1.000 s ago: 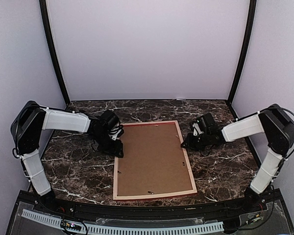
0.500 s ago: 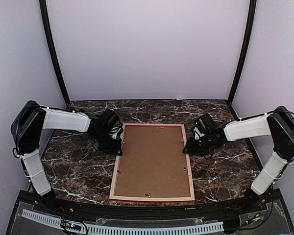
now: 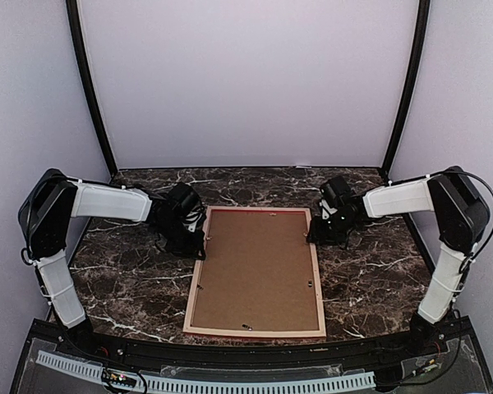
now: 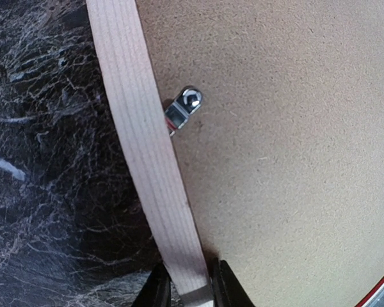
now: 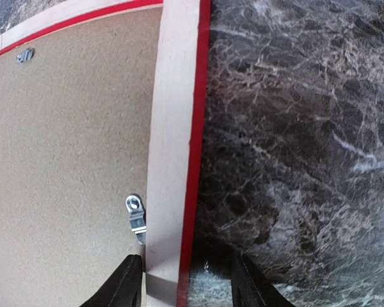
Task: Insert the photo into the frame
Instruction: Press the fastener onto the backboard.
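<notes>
The frame (image 3: 255, 332) lay face down at the middle of the marble table (image 3: 123, 279), pale wood back up, with the brown backing board (image 3: 259, 267) seated inside its rails. The left jaws, at about 10 o'clock on the frame, pinched the left rail, 1 finger tight against each side. The right jaws, at about 2 o'clock, straddled the right rail but stood spread, with a clear gap on the red outer side.

The frame looked light and stiff, though its thin rails might flex or twist if it were lifted by 1 side alone. The rails near the corners seemed the soundest hold. The board would probably drop free once its small metal turn clips (image 4: 184, 107) were swung aside.

The photo was not visible in any view. It may have sat beneath the board, but that could not be told. Both wrist views cut off most of the frame, and its face was hidden.
</notes>
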Available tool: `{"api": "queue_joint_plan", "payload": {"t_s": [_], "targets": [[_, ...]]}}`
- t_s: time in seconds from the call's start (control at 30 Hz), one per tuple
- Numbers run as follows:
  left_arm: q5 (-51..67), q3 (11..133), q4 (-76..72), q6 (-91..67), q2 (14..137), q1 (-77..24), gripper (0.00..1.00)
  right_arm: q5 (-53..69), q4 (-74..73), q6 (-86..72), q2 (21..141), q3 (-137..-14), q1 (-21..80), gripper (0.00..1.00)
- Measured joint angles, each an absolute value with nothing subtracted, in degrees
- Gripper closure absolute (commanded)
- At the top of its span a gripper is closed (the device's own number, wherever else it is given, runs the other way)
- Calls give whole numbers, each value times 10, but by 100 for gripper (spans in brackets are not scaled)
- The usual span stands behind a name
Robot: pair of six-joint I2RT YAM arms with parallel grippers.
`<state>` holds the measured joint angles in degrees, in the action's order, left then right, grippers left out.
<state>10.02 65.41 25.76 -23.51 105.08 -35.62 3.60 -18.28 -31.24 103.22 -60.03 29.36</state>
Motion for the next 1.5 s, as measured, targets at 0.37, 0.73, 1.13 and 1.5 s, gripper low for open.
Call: {"api": "queue_joint_plan", "payload": {"t_s": [0.37, 0.73, 1.13, 1.5], "targets": [[100, 654, 258, -236, 1051, -356, 78, 58, -183, -280, 1060, -633, 283, 59], [100, 654, 256, -236, 1051, -356, 79, 86, -183, -267, 1069, -640, 272, 83], [93, 654, 247, -239, 1051, -355, 78, 119, -180, -253, 1096, -672, 252, 67], [96, 644, 228, -253, 1050, -355, 76, 171, -180, -253, 1096, -688, 214, 41]]}}
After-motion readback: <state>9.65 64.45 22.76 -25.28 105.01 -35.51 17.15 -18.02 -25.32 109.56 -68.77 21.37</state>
